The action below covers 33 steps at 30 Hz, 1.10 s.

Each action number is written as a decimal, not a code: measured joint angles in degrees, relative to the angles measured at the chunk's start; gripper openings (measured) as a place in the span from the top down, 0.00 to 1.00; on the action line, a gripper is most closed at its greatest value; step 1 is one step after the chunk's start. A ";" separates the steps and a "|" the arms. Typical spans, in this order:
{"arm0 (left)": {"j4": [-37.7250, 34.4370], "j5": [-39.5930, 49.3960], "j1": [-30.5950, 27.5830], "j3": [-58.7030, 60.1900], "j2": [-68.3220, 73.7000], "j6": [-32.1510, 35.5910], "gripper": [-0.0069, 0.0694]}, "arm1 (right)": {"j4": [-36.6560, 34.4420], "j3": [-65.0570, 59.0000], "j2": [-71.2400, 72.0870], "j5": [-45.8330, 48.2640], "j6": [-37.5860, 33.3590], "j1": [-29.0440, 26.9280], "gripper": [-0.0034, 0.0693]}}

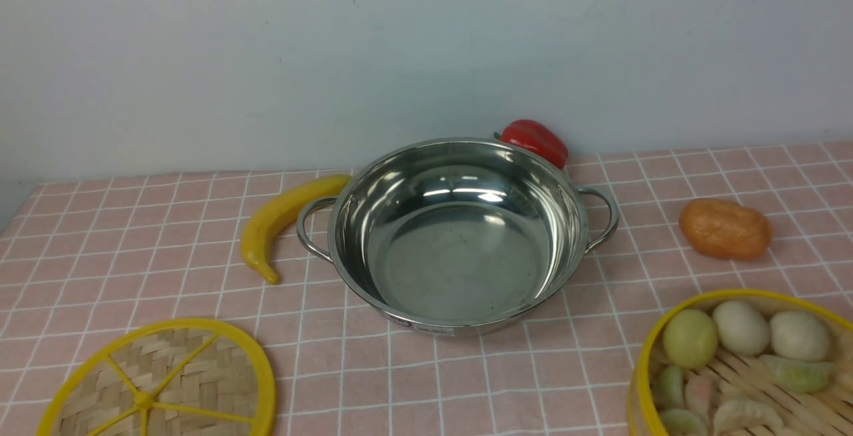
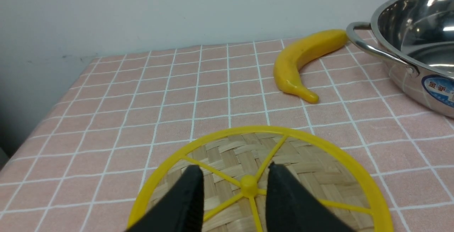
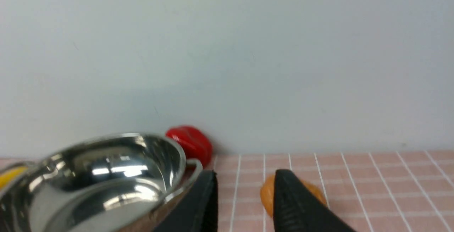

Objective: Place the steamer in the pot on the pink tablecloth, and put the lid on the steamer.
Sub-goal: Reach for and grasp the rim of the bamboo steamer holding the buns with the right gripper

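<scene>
Your left pincer (image 2: 234,170) stands spread over the flat yellow-rimmed woven lid (image 2: 312,168), near left; your right pincer (image 3: 245,173) (also spread, empty) is near the shiny steel pot (image 3: 106,175)

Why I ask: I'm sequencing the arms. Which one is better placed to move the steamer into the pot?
Probably right: the steamer sits right of the pot, on that arm's side; the left gripper hangs open over the lid.

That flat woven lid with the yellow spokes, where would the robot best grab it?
Probably by the raised yellow hub at the centre of the lid, from above: it lies flat on the pink tablecloth, leaving little rim to pinch.
</scene>
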<state>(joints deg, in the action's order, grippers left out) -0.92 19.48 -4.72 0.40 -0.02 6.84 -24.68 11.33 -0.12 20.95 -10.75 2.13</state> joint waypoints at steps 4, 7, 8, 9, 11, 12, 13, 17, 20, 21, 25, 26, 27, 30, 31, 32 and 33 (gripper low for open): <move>0.00 0.00 0.00 0.00 0.00 0.00 0.59 | -0.64 6.73 0.12 2.09 0.70 0.00 0.62; 0.00 0.00 0.00 0.00 0.00 0.00 0.59 | -2.00 8.48 0.12 3.06 1.10 0.00 0.62; 0.00 0.00 0.00 0.00 0.00 0.00 0.59 | -2.15 8.54 0.12 3.06 1.13 0.00 0.62; 0.00 0.00 0.00 0.00 0.00 0.00 0.59 | -3.15 8.67 0.12 3.11 1.16 0.00 0.62; 0.00 0.00 0.00 0.00 0.00 0.00 0.59 | -5.07 8.67 0.12 2.92 1.23 0.00 0.62; 0.00 0.00 0.00 0.00 0.00 0.00 0.59 | -6.09 8.67 0.12 2.59 1.30 0.00 0.62; 0.00 0.00 0.00 0.00 0.00 0.00 0.59 | -7.41 8.67 0.12 2.05 1.35 0.00 0.62; 0.00 0.00 0.00 0.00 0.00 0.00 0.59 | -16.10 8.74 0.12 1.83 1.48 0.00 0.62; 0.00 0.00 0.00 0.00 0.00 0.00 0.59 | -17.77 9.51 0.12 5.79 0.74 0.00 0.62; 0.00 0.00 0.00 0.00 0.00 0.00 0.59 | -17.95 11.19 0.15 12.77 -0.81 0.00 0.62; 0.00 0.00 0.00 0.00 0.00 0.00 0.59 | -17.45 16.62 -2.10 29.13 -5.92 0.00 0.62; 0.00 0.00 0.00 0.00 0.00 0.00 0.59 | -17.28 17.37 -2.66 30.88 -6.50 0.00 0.62; 0.00 0.00 0.00 0.00 0.00 0.00 0.59 | -16.62 20.08 -4.98 36.47 -8.30 0.00 0.62; 0.00 0.00 0.00 0.00 0.00 0.00 0.59 | -12.81 25.70 -11.18 46.11 -12.70 0.00 0.62; 0.00 0.00 0.00 0.00 0.00 0.00 0.59 | -12.10 26.34 -12.05 46.47 -13.33 0.00 0.62; 0.00 0.00 0.00 0.00 0.00 0.00 0.59 | -9.61 27.97 -14.66 47.88 -15.09 0.00 0.62; 0.00 0.00 0.00 0.00 0.00 0.00 0.59 | -6.94 29.22 -17.07 48.52 -16.26 0.00 0.62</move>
<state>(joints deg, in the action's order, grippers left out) -0.92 19.48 -4.72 0.40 -0.02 6.84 -31.63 40.55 -17.20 69.46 -27.01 2.13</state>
